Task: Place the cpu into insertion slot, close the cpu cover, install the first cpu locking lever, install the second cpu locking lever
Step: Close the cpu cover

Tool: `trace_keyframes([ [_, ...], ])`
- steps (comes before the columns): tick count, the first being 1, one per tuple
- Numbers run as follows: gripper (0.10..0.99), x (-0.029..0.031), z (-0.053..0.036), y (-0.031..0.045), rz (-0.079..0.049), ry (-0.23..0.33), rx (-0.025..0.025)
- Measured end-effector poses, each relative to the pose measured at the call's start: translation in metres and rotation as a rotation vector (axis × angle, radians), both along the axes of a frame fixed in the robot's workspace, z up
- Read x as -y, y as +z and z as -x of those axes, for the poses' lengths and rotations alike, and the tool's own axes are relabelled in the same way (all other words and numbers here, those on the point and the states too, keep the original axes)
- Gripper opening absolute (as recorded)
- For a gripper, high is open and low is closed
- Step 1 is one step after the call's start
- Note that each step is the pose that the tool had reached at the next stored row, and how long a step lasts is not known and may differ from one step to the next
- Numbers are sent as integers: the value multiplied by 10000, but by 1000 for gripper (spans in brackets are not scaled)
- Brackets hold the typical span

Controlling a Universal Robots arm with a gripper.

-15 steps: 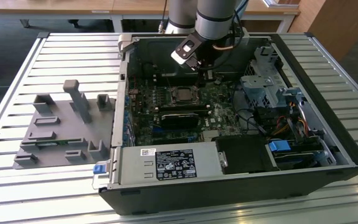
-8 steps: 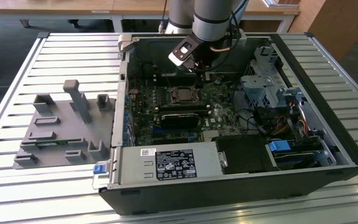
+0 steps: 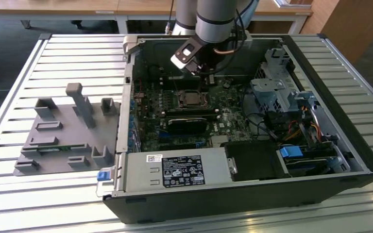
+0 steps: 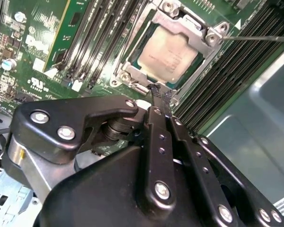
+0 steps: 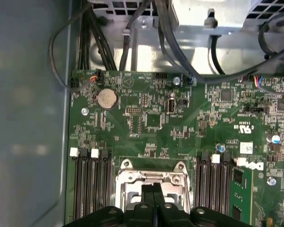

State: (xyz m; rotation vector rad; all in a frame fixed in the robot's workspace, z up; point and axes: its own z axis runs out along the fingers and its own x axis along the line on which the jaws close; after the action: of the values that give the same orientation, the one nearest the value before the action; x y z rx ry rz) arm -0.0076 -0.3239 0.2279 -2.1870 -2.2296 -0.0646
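Gripper (image 4: pixel 158 92) of matte black metal, its two slim fingers pressed together with nothing visible between them, tips at or just above one edge of the cpu cover (image 4: pixel 185 22). Judged from that pose, the gripper's closed fingers make one narrow poking tool, suited to pushing on the socket's metalwork rather than grasping. The cpu (image 4: pixel 169 53), a flat square with a pale, dull silvery top, lies seated level in the insertion slot, which it hides, so the placing step looks done. The cover, a bright stamped steel frame with a cut-out centre, lies flat around the chip, apparently closed. A thin straight wire lever (image 4: pixel 260 38) runs off from one corner of the cover; whether it is hooked down I cannot tell. Long narrow black memory slots (image 4: pixel 99 28) flank the socket on both sides, on the glossy green motherboard (image 5: pixel 146 118) dotted with small chips and a round silver coin cell (image 5: pixel 107 98). Beyond the board's edge, black cables (image 5: pixel 104 42) loop against bare grey sheet metal. In the exterior view the grey arm (image 3: pixel 213 24) reaches straight down into the open black computer case (image 3: pixel 251 204), which lies on its side on a ribbed aluminium counter (image 3: pixel 44 204). A grey plastic fixture (image 3: pixel 70 131) with upright posts sits on the counter to the exterior view's left, just beside the case
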Motion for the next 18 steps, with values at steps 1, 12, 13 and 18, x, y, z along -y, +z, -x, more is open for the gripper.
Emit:
trace_keyframes([
  [1,106,0,14,-1,0,0,0],
  [12,106,0,208,-60,2,-1,-1],
  [13,106,0,212,-68,1,0,-1],
  [18,106,0,252,-101,2,-1,0],
])
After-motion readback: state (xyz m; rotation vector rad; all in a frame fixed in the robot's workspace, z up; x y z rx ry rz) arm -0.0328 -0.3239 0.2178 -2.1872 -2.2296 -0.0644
